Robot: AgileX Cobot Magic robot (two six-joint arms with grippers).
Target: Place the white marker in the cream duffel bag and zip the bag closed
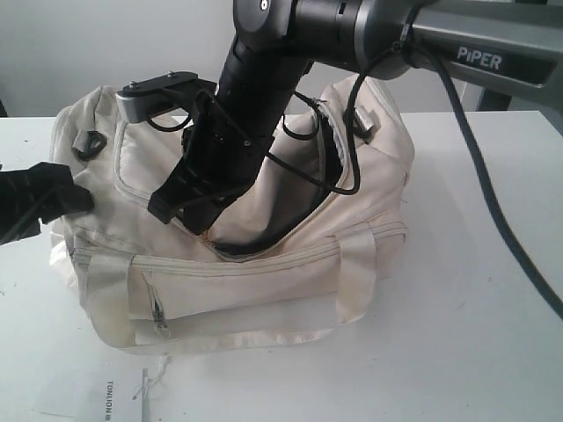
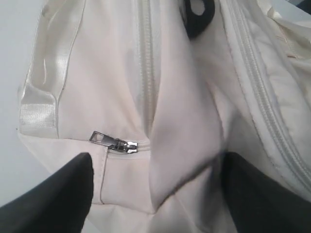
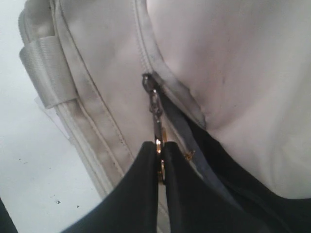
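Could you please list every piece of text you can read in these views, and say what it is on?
"PiPER": on the right arm's grey link.
"TONLION": printed sideways on the white surface at the near edge; what follows it is cut off.
Both wrist views: no text.

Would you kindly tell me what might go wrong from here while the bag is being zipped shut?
1. The right gripper pinches only the tip of the thin zipper pull, so the pull may slip free under tension.
2. The cream duffel bag gapes wide, so loose fabric could jam the slider.
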